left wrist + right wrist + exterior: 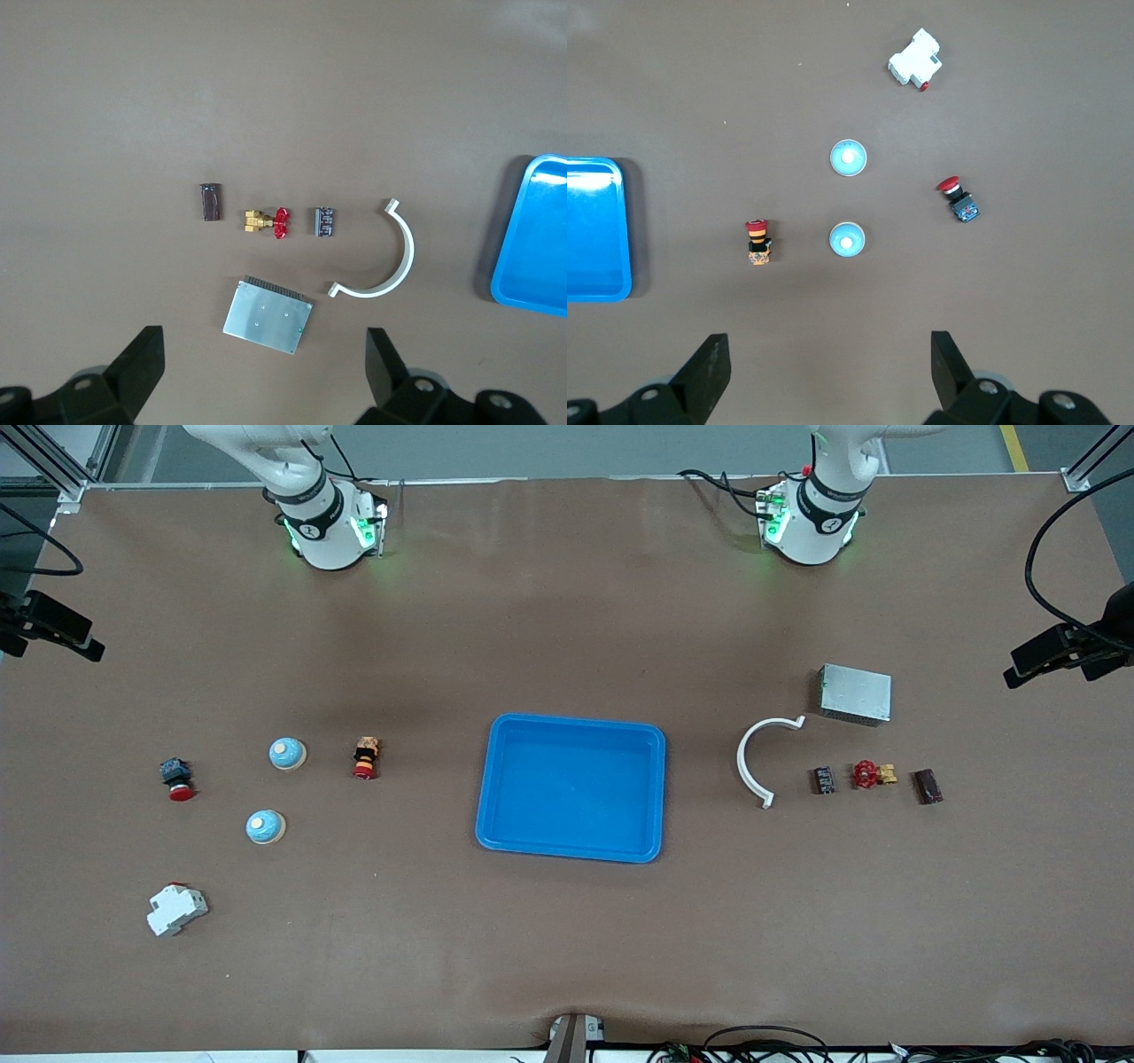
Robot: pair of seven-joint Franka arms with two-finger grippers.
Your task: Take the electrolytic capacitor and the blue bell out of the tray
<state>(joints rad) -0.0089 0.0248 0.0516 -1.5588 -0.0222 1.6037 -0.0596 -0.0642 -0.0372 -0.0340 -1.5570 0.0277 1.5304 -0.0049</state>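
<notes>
Nearest my camera, the white breaker (176, 910) sits untouched. Both claws, left gripper (266, 376) and right gripper (828, 376), hang spread and empty above the table. I see the tray (657, 797) mid-table, bare; two bells (266, 826) and capacitors (824, 780) lie outside it, so I judge the job not yet done.

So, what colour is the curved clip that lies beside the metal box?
White; the curved clip shows best in the left wrist view.
</notes>
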